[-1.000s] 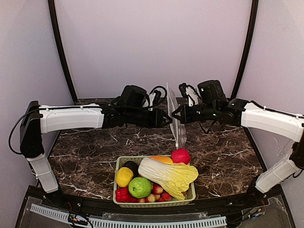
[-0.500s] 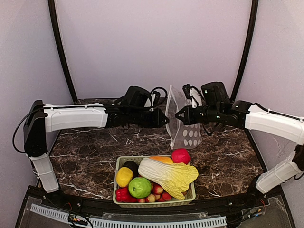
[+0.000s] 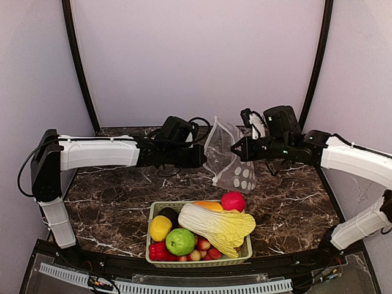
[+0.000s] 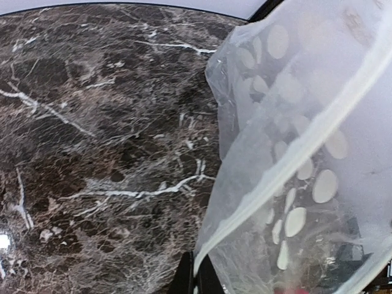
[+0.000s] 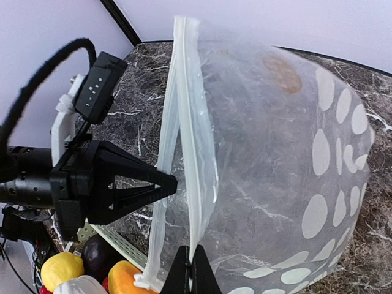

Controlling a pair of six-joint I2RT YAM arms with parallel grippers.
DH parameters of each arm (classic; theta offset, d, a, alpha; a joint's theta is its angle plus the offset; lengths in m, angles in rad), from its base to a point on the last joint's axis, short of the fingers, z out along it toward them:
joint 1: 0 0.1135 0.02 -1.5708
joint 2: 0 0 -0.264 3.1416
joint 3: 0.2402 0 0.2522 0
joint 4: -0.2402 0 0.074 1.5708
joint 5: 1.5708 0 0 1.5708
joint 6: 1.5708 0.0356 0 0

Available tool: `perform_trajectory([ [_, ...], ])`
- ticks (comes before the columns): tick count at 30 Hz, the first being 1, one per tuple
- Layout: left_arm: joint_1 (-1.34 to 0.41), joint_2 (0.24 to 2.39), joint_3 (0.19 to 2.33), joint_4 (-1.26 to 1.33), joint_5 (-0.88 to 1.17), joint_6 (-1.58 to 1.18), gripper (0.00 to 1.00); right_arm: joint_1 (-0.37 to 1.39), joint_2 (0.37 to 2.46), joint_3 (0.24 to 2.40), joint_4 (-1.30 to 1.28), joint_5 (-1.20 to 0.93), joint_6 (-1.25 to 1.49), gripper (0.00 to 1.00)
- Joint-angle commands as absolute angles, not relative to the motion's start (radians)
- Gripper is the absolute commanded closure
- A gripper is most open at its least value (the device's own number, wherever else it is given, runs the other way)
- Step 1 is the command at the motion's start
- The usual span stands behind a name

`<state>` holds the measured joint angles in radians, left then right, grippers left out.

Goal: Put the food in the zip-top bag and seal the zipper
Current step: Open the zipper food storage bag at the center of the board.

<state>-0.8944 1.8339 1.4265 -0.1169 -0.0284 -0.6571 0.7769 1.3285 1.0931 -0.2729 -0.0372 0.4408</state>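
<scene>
The zip-top bag (image 3: 229, 162) above the surface (image 3: 110, 202), left tool (image 3: 205, 157) and right tool (image 3: 234, 147) each in a tight pinch on its mouth edge.

The zip-top bag (image 3: 229, 160) is between your left end effector (image 3: 204, 156) and right end effector (image 3: 234, 148), over the counter's (image 3: 110, 202) back. The basket (image 3: 196, 263) sits in front, napa cabbage (image 3: 220, 226) on top inside.
</scene>
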Motion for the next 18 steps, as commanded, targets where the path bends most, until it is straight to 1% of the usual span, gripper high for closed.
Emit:
perform_trajectory([
  [1,-0.851,1.768,1.315,-0.106,-0.083,-0.703,0.99,0.783,1.269,1.070,-0.301,-0.017,0.472,1.00],
  [4,-0.842,1.750,1.282,-0.093,-0.086,-0.708,0.99,0.784,1.245,1.066,-0.322,-0.021,0.476,1.00],
  [10,-0.839,1.752,1.288,-0.101,-0.087,-0.696,0.99,0.793,1.224,1.076,-0.342,-0.040,0.482,1.00],
  [14,-0.839,1.748,1.272,-0.054,-0.043,-0.696,0.99,0.805,1.235,1.077,-0.332,-0.043,0.485,1.00],
  [18,-0.840,1.735,1.251,0.006,0.044,-0.685,0.93,0.813,1.266,1.078,-0.326,-0.043,0.494,1.00],
])
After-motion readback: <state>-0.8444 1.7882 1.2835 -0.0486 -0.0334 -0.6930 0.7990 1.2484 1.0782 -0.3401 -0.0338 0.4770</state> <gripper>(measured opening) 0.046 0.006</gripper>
